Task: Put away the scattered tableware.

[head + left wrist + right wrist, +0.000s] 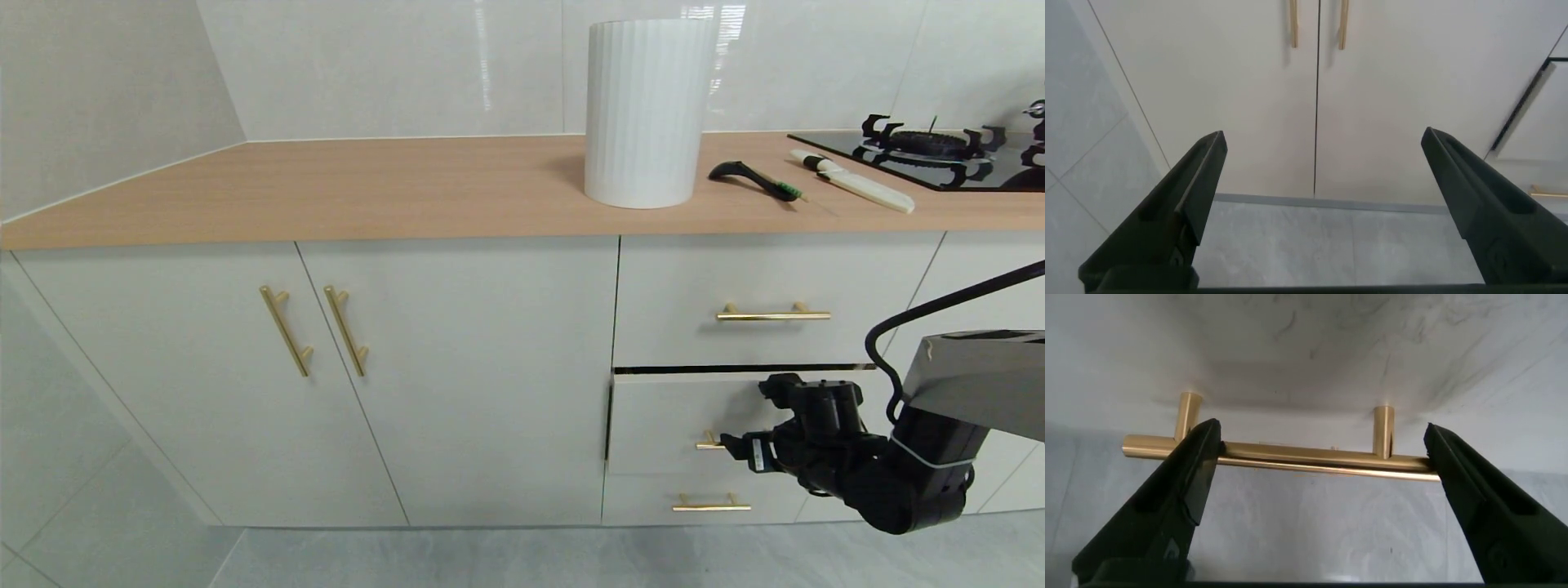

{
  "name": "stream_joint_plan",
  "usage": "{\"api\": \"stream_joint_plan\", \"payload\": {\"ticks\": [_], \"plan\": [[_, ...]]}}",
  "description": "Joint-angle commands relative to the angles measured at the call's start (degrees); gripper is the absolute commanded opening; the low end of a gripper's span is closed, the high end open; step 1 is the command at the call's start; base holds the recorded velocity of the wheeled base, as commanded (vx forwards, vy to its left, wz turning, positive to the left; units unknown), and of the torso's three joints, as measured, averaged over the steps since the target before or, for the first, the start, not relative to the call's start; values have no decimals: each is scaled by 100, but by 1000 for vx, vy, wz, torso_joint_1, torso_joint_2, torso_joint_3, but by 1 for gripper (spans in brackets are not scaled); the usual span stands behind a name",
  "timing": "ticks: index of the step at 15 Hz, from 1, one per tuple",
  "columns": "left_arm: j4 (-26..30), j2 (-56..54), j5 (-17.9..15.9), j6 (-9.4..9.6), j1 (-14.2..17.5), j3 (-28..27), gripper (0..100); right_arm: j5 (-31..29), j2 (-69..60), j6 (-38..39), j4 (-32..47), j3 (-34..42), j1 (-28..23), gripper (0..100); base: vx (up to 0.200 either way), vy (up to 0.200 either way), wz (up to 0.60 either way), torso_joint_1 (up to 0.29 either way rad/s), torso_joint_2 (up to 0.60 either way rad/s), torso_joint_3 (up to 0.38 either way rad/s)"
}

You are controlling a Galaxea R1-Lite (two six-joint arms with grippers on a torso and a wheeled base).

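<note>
The right hand hung low in front of the drawer stack under the bench. Its fingers were spread wide at the gold handle of the middle drawer. Seen from its wrist, the bar ran across the gap between the fingers, and I could not tell whether either one touched it. That drawer stood slightly out, with a dark slit along its top and left edges. The left hand was likewise spread and held nothing, facing the double cabinet doors and the grey floor. Up on the bench, a black-handled utensil and a white knife lay near each other without touching, between a tall white ribbed cylinder and the stove.
</note>
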Motion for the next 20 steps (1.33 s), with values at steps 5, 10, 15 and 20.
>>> {"api": "stream_joint_plan", "payload": {"ticks": [5, 10, 15, 20], "plan": [[-4, 7, 3, -4, 0, 0, 100, 216, -1917, -9, 86, 1265, 24, 100, 0, 0, 0, 0, 0, 0], [-4, 7, 3, -4, 0, 0, 100, 277, -4238, -27, 2503, 711, 59, 100, 0, 0, 0, 0, 0, 0], [-4, 7, 3, -4, 0, 0, 100, 260, -3657, 17, 2907, -203, 59, 100, 0, 0, 0, 0, 0, 0], [-4, 7, 3, -4, 0, 0, 100, 233, -2462, 79, 2520, -537, 59, 100, 0, 0, 0, 0, 0, 0]]}}
